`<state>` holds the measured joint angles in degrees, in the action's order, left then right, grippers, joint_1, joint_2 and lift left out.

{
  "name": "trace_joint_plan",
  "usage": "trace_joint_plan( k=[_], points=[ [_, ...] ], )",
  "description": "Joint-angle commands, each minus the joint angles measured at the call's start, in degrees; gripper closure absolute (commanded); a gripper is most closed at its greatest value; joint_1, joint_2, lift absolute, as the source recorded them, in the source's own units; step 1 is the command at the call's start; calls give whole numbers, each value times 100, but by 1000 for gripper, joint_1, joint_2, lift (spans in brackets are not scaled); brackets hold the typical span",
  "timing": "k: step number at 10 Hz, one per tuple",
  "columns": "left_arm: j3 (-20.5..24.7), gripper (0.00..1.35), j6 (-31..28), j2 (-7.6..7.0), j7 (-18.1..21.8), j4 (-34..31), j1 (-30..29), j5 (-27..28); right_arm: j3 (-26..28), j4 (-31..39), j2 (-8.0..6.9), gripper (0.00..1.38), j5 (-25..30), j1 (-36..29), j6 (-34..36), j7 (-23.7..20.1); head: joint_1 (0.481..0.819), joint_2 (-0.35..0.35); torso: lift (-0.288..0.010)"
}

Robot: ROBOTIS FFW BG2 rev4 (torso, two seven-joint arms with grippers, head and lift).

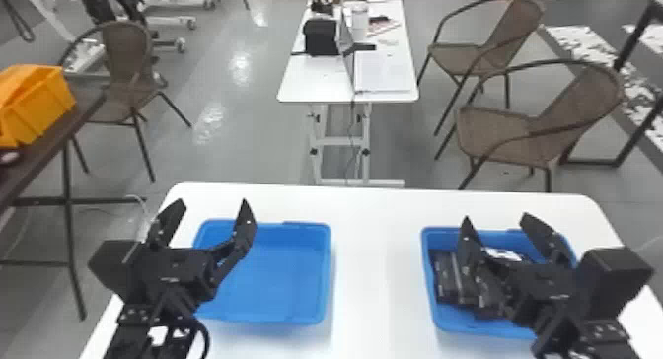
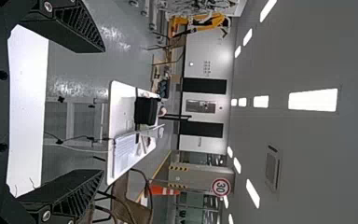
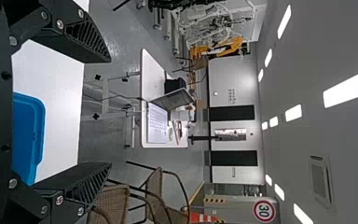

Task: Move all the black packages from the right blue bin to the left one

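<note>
From where I stood, the job looked to be at its very start. The left blue bin [image 1: 286, 279], left of centre in the lower half of the head view, showed bare blue floor wherever the arm did not cover it, and I could make out no package there. The black packages [image 1: 446, 276] lay in the right blue bin [image 1: 473, 329], at the lower right of the same view, bunched against its left side. A whitish patch [image 1: 503, 254] showed among them; I couldn't tell if it was a label or something else. How many there were I couldn't count, since the arm blocked part of the heap.

Both hands were unladen. The left gripper [image 1: 212, 200], at the lower left, had its fingers spread wide above the left side of its bin. The right gripper [image 1: 496, 216] was spread too, poised over the right bin with nothing pinched between its fingers. Both bins sat on the white table [image 1: 367, 264], well apart.

So, as I judged it, the whole transfer was left to do. The right gripper seemed the natural one to begin, by dipping down and closing on one package, though the tight bunching might make it snag a neighbour.
</note>
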<state>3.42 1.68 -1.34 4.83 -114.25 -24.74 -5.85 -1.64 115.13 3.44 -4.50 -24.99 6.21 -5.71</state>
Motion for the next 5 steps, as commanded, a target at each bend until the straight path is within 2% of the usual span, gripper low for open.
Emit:
trace_joint_plan(
  k=[1,5],
  points=[
    [1,101,8,2,0,-1,-5,-4,5,9,7,251,2,3,12,0,695,61,0],
    [10,99,78,11,0,-1,-22,23,5,79,34,251,177,3,12,-53,695,62,0]
  ],
)
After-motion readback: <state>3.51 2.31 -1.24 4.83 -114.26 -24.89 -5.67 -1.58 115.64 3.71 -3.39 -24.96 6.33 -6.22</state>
